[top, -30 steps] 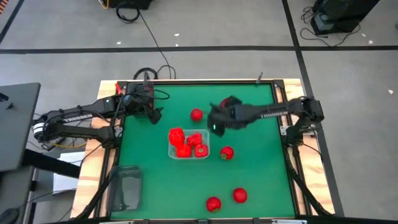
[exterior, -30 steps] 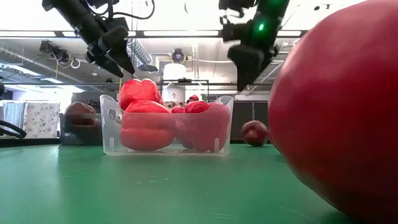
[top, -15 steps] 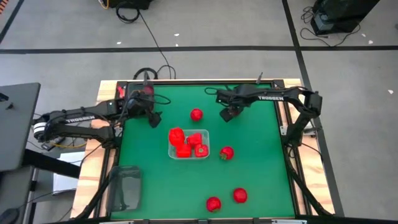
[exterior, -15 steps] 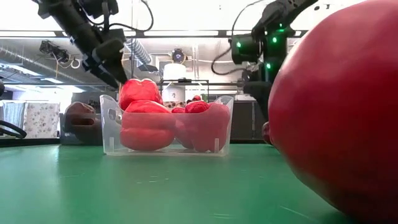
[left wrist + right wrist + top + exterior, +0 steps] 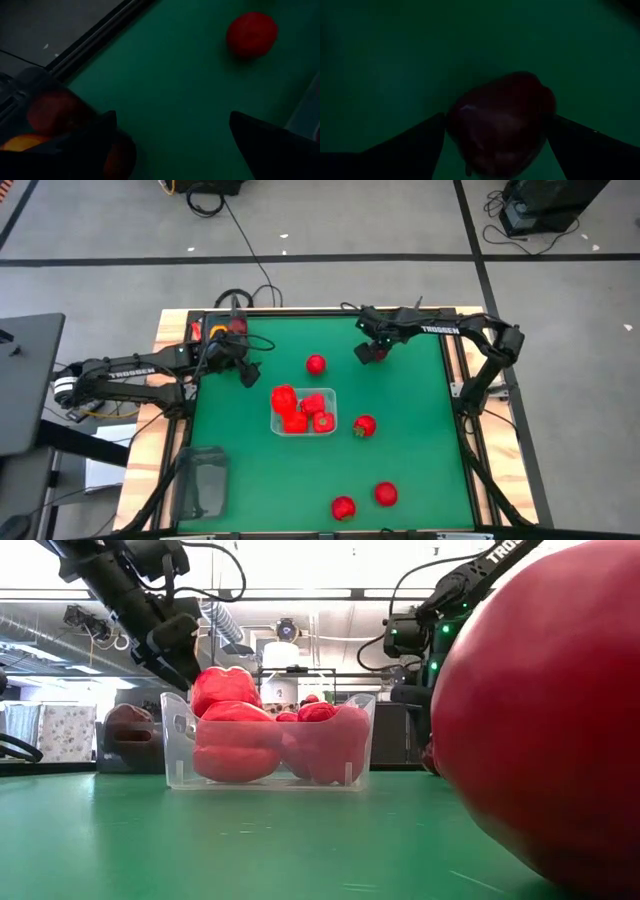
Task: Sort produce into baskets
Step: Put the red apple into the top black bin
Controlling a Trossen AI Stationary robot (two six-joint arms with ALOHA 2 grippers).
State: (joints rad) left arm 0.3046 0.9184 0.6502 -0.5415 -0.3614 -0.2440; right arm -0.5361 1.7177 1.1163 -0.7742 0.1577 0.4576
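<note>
Bin (image 5: 303,426) mid-bench (image 5: 420,470), holding peppers (image 5: 285,398). One fruit (image 5: 316,364) behind it, one (image 5: 365,425) just right, two (image 5: 343,507) near the front. Second bin (image 5: 205,480) at the front-left corner.

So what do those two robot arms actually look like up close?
Both are dark, slender, jointed arms with white TROSSEN lettering and black cables along them. Each ends in a two-fingered claw: the left claw, the right claw. Small green lights glow on the right arm.

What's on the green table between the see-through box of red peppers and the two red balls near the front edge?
From above, only bare green table separates the clear plastic box from the two round red fruits.
</note>
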